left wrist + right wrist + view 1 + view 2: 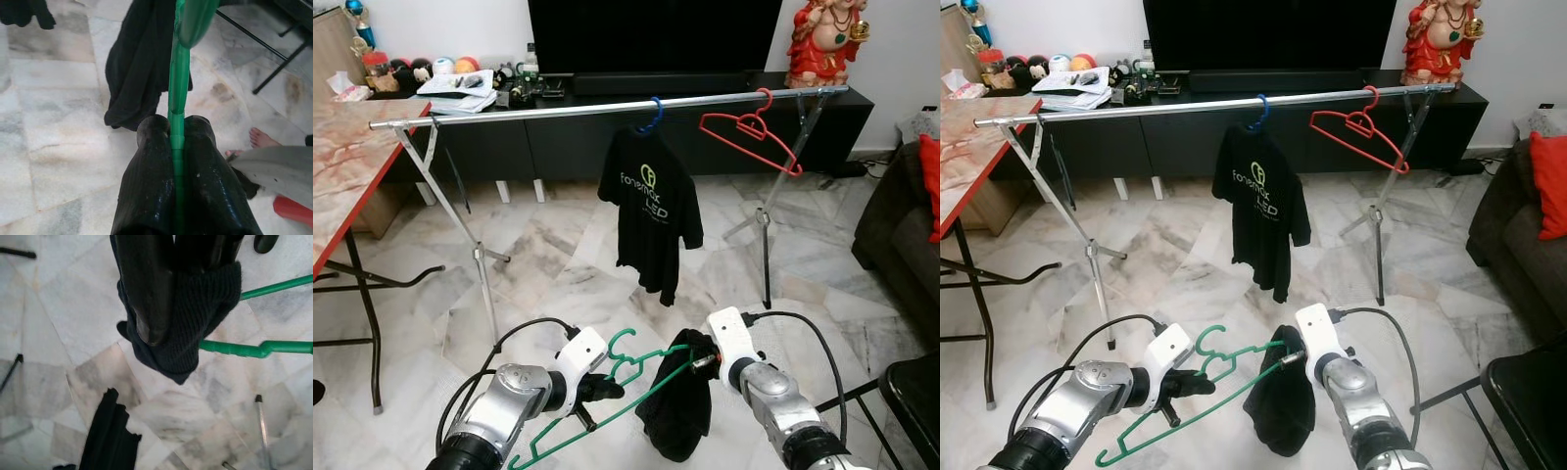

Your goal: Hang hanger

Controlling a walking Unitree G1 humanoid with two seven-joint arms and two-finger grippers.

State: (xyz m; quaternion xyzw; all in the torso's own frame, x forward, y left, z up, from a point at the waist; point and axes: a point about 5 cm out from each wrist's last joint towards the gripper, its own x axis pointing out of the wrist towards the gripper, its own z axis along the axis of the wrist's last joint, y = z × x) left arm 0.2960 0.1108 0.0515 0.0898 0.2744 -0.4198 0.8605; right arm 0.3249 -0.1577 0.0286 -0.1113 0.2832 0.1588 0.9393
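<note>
Low in front of me, my left gripper (605, 390) is shut on the upper part of a green hanger (651, 357). The left wrist view shows its fingers (151, 161) pinching the green bar (178, 73). A dark knit garment (677, 411) droops from the hanger's right end. My right gripper (700, 360) is shut on the top of this garment (195, 313), beside the green bar (234, 349). Farther off, the silver clothes rail (558, 108) carries a black T-shirt (651, 201) on a blue hanger and a bare red hanger (749, 132).
A red-edged marble table (342, 166) stands at the left and a dark sofa (901, 225) at the right. A black metal frame (915, 392) sits at the lower right. Behind the rail is a black TV cabinet (558, 142). A person's bare foot (261, 138) rests on the floor nearby.
</note>
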